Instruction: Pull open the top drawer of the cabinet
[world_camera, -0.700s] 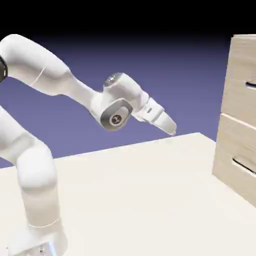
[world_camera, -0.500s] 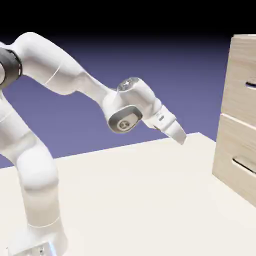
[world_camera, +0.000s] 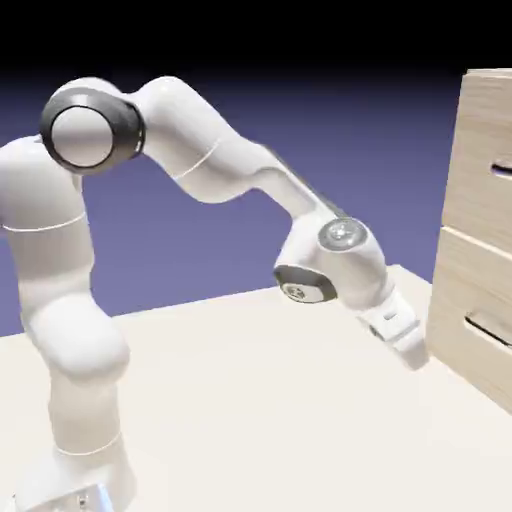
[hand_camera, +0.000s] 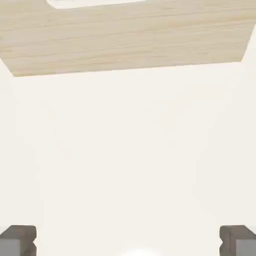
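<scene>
In the exterior view, one white arm (world_camera: 200, 170) is reaching low over the pale worktop (world_camera: 250, 400), its gripper (world_camera: 412, 352) hanging just short of the cabinet (world_camera: 478, 240) at the right edge. Two drawer fronts are showing on the cabinet, both pale beige wood grain. The top drawer (world_camera: 485, 165) is sitting well above the gripper, with only the end of its dark handle slot in frame; the lower drawer (world_camera: 475, 310) is level with the gripper. The jaws are blurring together here, so their gap cannot be told from this side.

In the hand view, two grey fingertips (hand_camera: 18, 240) are standing wide apart at the bottom corners, holding nothing. Bare worktop is filling the middle, and the cabinet's wood is spanning the top, probably its lowest part.
</scene>
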